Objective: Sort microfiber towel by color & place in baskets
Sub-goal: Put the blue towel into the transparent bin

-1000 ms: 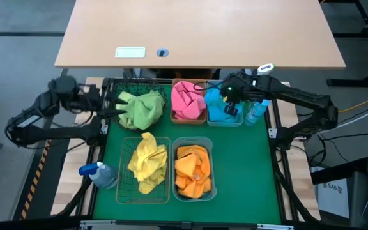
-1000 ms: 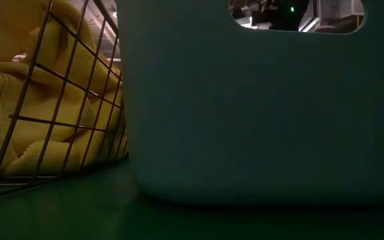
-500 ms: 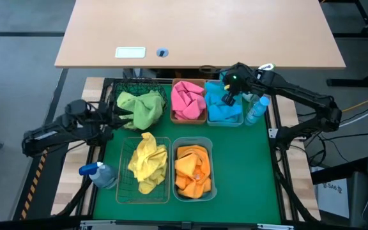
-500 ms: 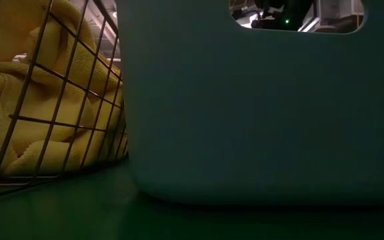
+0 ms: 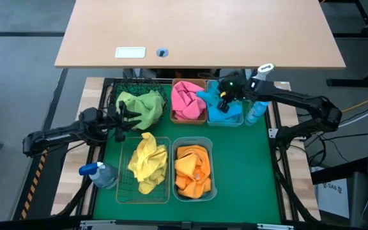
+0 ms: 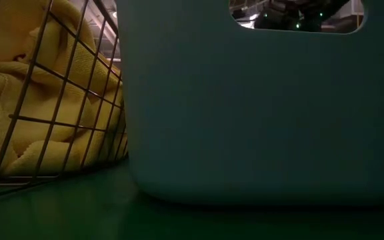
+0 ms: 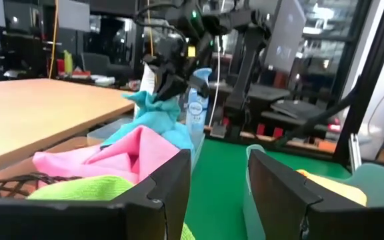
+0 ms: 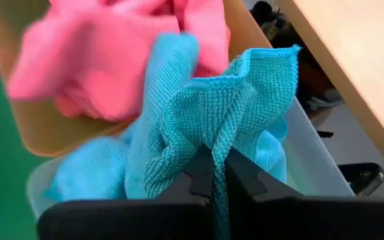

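Since a second ago, the left gripper (image 5: 121,116) has come down toward the crumpled green microfiber towel (image 5: 142,107) and now sits just beside it, its fingers parted with nothing between them. The right gripper (image 5: 224,97) has pulled a little back toward the middle of the table, over the pale blue translucent plastic bin (image 5: 238,120), and it stays closed on a fold of the bright blue microfiber towel (image 8: 212,113). In the right wrist view the two dark fingers pinch one ridge of this cloth, and the rest hangs down into the bin.

Beside this bin, the amber translucent plastic bin (image 5: 201,116) holds the pink microfiber towel (image 5: 186,100), and the two cloths touch at the edge. The green towel lies in the dark green wire-mesh basket (image 5: 128,86). Nearer the front, the yellow microfiber towel (image 5: 147,163) fills the rectangular wire basket (image 5: 124,191), and the orange microfiber towel (image 5: 193,169) fills the blue translucent plastic bin (image 5: 208,191).

I think the sorting is almost done, and the step in hand is to settle the blue towel. To do it well, the right gripper should go down over the middle of its own bin before it lets go, so no corner falls on the pink cloth or over the rim. It should also keep away from the clear spray bottle with the blue label (image 5: 255,111) just beside the bin, which could tip easily.
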